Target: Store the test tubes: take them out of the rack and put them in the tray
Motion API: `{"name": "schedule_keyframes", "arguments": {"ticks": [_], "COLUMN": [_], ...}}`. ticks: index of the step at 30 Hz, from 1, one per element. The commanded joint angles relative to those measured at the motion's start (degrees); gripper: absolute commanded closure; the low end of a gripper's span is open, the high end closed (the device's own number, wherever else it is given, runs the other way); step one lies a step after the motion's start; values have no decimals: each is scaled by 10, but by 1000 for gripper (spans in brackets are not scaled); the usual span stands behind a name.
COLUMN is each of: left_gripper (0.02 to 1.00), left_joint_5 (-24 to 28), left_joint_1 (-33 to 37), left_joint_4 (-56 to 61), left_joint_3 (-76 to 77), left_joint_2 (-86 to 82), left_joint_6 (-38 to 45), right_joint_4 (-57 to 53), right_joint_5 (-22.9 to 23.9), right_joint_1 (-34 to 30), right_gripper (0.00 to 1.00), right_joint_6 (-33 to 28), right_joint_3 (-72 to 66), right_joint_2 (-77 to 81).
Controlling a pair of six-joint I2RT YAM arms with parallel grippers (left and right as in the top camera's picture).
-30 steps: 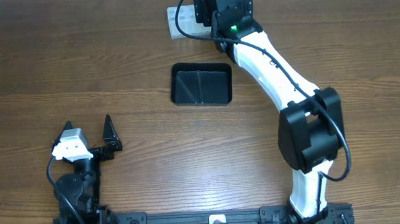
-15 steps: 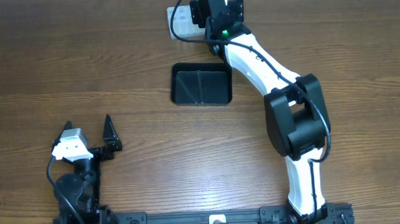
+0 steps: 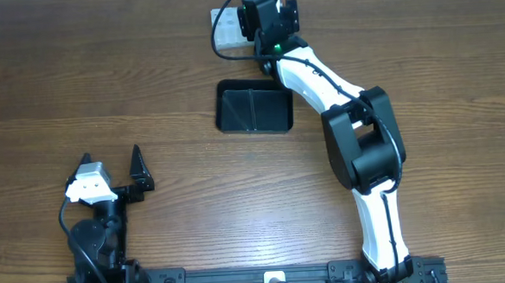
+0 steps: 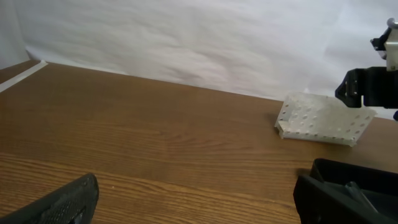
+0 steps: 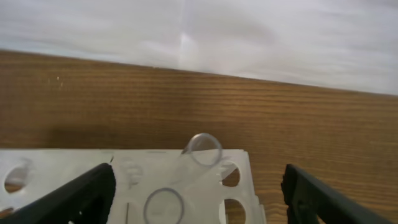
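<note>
Currently pick step: at the far side of the desk (image 3: pixel 102 71), beyond the black tray (image 3: pixel 219 109), the right tool (image 5: pixel 198 186) hangs wide open and empty over the white rack (image 5: pixel 62 169), framing a clear test tube (image 5: pixel 202 149), so next is probably descend, close, lift straight; the left tool (image 3: pixel 111 159) sits open, empty.

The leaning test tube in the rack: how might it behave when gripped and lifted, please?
The test tube looks clear, thin-walled and smooth, so it is probably light, slippery and fragile. It leans in its hole in the rack, so it likely sits loosely and may wobble. Being round, it would probably roll if laid down.
</note>
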Motion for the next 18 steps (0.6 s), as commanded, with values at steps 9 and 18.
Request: {"name": "schedule_keyframes", "arguments": {"ticks": [9, 18], "left_gripper": [23, 20], "left_joint_5": [7, 7], "left_joint_1": [-2, -2], "left_joint_4": [-2, -2], "left_joint_3": [-2, -2], "left_joint_2": [-5, -5], "left_joint_6": [11, 11], "right_joint_4": [5, 2], "right_joint_5": [9, 9], "right_joint_1": [7, 9], "right_gripper": [542, 763], "right_joint_6": [-11, -10], "right_joint_3": [15, 15], "right_joint_2": [8, 8]}}
